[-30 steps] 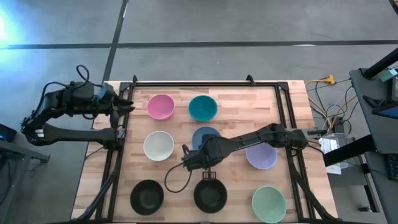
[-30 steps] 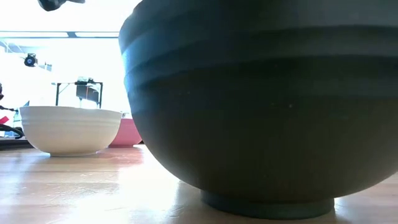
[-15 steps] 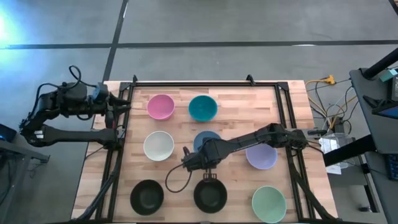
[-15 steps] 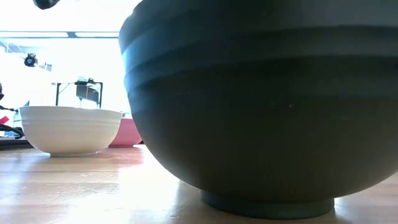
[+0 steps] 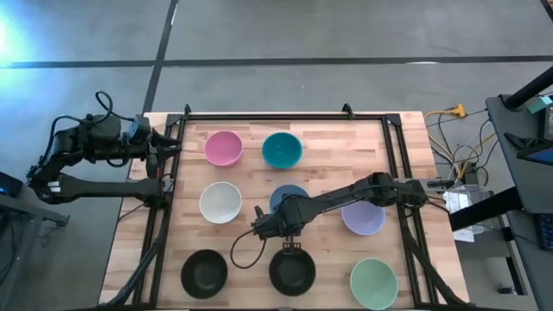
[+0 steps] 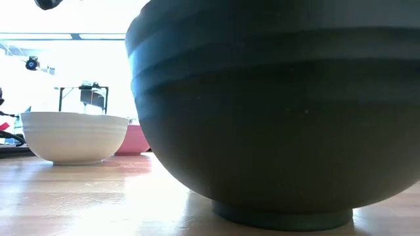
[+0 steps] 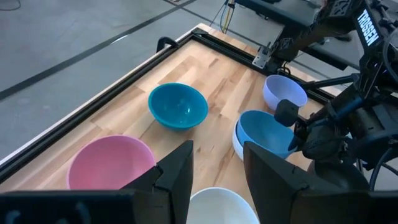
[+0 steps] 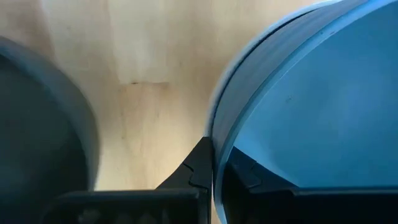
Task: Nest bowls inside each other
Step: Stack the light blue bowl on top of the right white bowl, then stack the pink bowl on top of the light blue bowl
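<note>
Pinching smooth round blue bowl rim: right gripper jaws; left gripper jaws spread.

Bowls in seven visible colours dot a pale, striped butcher-block table edged by a black frame. On the far row sit a pink bowl and a teal bowl; the middle row holds a white bowl, a blue bowl over a white one, and a lavender bowl. Nearest are two black bowls and a pale green bowl. Both arms are dark, against a grey floor.
</note>
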Controlling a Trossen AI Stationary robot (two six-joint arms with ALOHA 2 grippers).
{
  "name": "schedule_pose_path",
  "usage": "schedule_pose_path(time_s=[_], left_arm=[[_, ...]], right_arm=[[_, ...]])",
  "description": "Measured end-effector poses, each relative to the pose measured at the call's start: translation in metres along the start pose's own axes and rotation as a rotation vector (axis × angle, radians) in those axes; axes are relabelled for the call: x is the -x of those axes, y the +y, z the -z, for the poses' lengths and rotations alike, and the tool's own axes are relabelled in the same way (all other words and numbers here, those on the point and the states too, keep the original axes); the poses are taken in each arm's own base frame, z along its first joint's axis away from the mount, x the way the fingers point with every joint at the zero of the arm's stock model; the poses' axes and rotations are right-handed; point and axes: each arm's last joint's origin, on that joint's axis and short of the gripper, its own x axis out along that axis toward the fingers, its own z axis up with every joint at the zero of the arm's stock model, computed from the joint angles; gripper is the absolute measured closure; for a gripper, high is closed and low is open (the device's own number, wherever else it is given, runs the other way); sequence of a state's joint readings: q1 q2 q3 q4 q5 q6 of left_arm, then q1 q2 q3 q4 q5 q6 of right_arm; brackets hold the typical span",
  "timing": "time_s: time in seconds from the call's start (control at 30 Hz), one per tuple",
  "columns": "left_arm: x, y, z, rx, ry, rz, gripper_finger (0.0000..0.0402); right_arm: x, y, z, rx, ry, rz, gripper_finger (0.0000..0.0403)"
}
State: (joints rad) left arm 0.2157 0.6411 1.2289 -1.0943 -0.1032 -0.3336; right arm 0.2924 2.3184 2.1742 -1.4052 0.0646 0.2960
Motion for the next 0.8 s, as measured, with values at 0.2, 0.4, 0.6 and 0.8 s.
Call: schedule_pose_path(time_s=[0.2,0.4,0.6,0.8], left_arm=[[0.0,0.0,0.0,0.0,0.0,0.001,0.0277],[0.0,0.0,0.0,0.0,-0.001,0.001,0.0277],[-0.003,-0.001,-0.001,-0.002,0.006,-0.005,0.0277],[-0.007,-0.001,-0.001,-0.004,0.023,-0.011,0.0277]], right_arm=[[0.002,0.002,0.0,-0.019,0.005,-0.052,0.0357],[0.027,-0.002,-0.001,-0.059,-0.067,-0.073,0.0323],[0.049,-0.014,-0.004,-0.112,-0.175,-0.013,0.0313],[0.077,-0.044,-0.026,-0.251,-0.477,-0.076,0.0316]])
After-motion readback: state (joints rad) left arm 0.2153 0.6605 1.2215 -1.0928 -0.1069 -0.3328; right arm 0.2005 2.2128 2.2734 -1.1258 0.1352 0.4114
